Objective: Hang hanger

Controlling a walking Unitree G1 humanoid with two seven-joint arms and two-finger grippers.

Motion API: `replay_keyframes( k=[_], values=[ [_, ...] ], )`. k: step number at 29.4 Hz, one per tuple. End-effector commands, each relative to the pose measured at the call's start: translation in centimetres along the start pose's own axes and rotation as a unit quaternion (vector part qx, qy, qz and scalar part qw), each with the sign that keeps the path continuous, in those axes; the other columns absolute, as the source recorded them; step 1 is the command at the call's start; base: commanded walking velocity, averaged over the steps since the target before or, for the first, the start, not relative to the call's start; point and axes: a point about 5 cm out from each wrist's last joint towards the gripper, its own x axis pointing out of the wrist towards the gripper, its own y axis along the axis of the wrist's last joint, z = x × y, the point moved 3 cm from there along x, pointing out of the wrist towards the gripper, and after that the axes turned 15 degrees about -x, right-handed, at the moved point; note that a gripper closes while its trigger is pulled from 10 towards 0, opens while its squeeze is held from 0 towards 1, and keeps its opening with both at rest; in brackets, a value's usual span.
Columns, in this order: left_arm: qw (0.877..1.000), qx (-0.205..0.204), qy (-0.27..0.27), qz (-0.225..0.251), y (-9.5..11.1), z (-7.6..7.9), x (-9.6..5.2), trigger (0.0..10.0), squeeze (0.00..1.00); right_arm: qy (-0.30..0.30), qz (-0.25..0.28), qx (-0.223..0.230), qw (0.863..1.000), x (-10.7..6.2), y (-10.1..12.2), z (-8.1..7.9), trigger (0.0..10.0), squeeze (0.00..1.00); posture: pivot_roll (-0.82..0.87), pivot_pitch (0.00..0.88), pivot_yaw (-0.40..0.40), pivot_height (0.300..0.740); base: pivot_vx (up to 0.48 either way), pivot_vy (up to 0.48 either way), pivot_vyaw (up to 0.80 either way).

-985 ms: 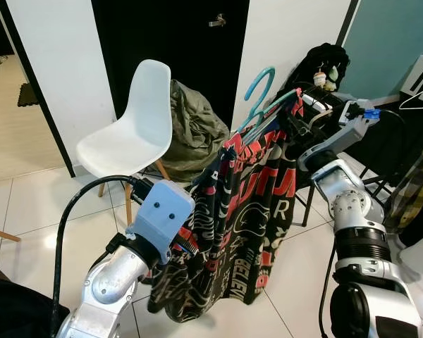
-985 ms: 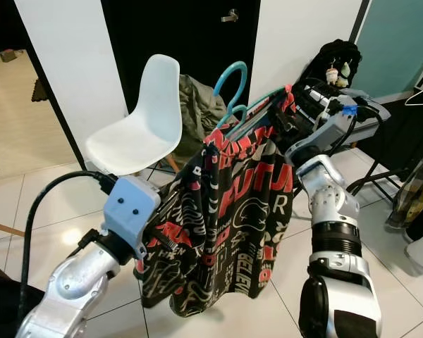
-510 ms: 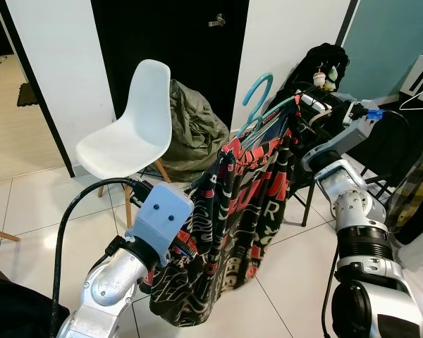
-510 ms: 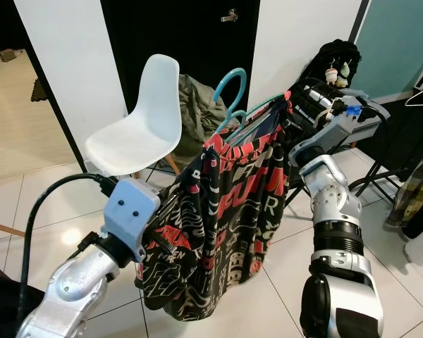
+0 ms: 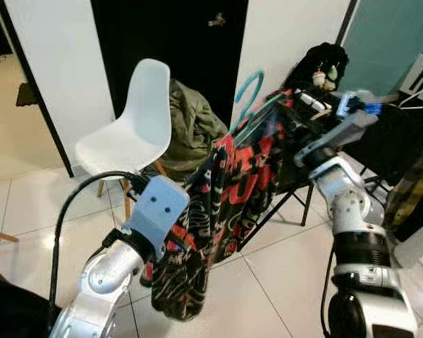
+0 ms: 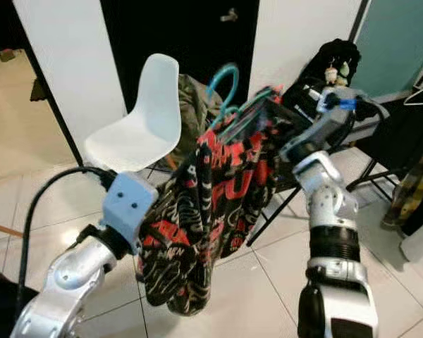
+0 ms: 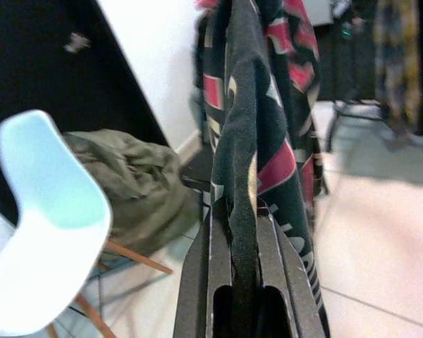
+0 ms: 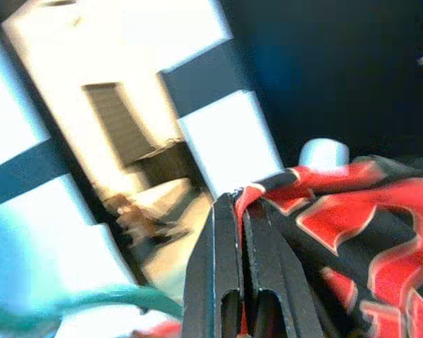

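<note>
We take the white chair (image 5: 130,127) as landmark. Below and just right of it, our left gripper (image 7: 243,282) has its fingers pinched on a fold of the black-and-red shirt (image 5: 225,204), likely keeping the hem gathered so it does not drag on the tiled floor (image 5: 28,211). Right of the chair, the teal hanger (image 5: 248,95) rides inside the shirt's neck, hook up and free, not on any rail. Further right, our right gripper (image 8: 238,232) is clamped on the shirt's shoulder edge, apparently beside the hanger arm; blur prevents certainty. Both arms share the load. A dark rack (image 5: 402,134) stands far right.
</note>
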Motion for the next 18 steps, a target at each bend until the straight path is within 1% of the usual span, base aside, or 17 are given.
replay_keyframes(
  k=[1, 2, 3, 7, 8, 9, 11, 13, 14, 16, 18],
  values=[
    [1.0, 0.008, -0.017, -0.009, -0.2, 0.0, 0.1, 10.0, 0.0, 0.079, 0.01, -0.015, 0.997, 0.3, 0.9, -2.6, 0.0, 0.0, 0.01, 0.008, -0.049, 0.74, 0.0, 0.0, 0.0],
    [1.0, 0.012, -0.021, -0.012, -0.2, -0.2, 0.1, 10.0, 0.0, 0.105, 0.004, -0.024, 0.994, 0.1, 0.9, -3.4, 0.0, 0.0, 0.0, 0.007, -0.05, 0.74, 0.0, 0.0, 0.0],
    [0.999, 0.018, -0.032, -0.019, -0.3, -0.6, -0.2, 10.0, 0.0, 0.12, -0.006, -0.034, 0.992, -0.3, 0.8, -3.9, 0.0, 0.0, 0.0, 0.004, -0.047, 0.74, 0.0, 0.0, 0.0],
    [0.999, 0.021, -0.039, -0.024, -0.4, -0.9, -0.3, 10.0, 0.0, 0.125, -0.012, -0.039, 0.991, -0.5, 0.6, -3.9, 0.0, 0.0, 0.0, 0.004, -0.047, 0.74, 0.0, 0.0, 0.0],
    [0.998, 0.027, -0.047, -0.031, -0.5, -1.4, -0.6, 10.0, 0.0, 0.123, -0.018, -0.043, 0.991, -0.7, 0.5, -3.8, 0.0, 0.0, 0.0, 0.001, -0.045, 0.74, 0.0, 0.0, 0.0],
    [0.996, 0.044, -0.057, -0.044, -0.6, -2.4, -0.9, 10.0, 0.0, 0.122, -0.028, -0.049, 0.991, -1.1, 0.3, -3.6, 0.0, 0.0, -0.01, 0.0, -0.042, 0.74, 0.0, 0.0, 0.0],
    [0.996, 0.044, -0.057, -0.044, -0.6, -2.4, -0.9, 10.0, 0.0, 0.122, -0.028, -0.049, 0.991, -1.1, 0.3, -3.6, 0.0, 0.0, -0.01, 0.0, -0.042, 0.74, 0.0, 0.0, 0.0],
    [0.993, 0.072, -0.071, -0.068, -0.5, -4.7, -1.7, 10.0, 0.0, 0.127, -0.049, -0.062, 0.989, -1.8, -0.2, -3.7, 0.0, 0.0, -0.01, 0.0, -0.038, 0.74, 0.0, 0.0, 0.0],
    [0.993, 0.072, -0.071, -0.068, -0.5, -4.7, -1.7, 10.0, 0.0, 0.127, -0.049, -0.062, 0.989, -1.8, -0.2, -3.7, 0.0, 0.0, -0.01, 0.0, -0.038, 0.74, 0.0, 0.0, 0.0],
    [0.987, 0.099, -0.091, -0.092, 0.3, -7.3, -2.7, 10.0, 0.0, 0.128, -0.08, -0.082, 0.985, -2.7, -1.1, -3.5, 0.0, 0.0, -0.01, 0.0, -0.039, 0.74, 0.0, 0.0, 0.0],
    [0.987, 0.099, -0.091, -0.092, 0.3, -7.3, -2.7, 10.0, 0.0, 0.128, -0.08, -0.082, 0.985, -2.7, -1.1, -3.5, 0.0, 0.0, -0.01, 0.0, -0.039, 0.74, 0.0, 0.0, 0.0]
  ],
)
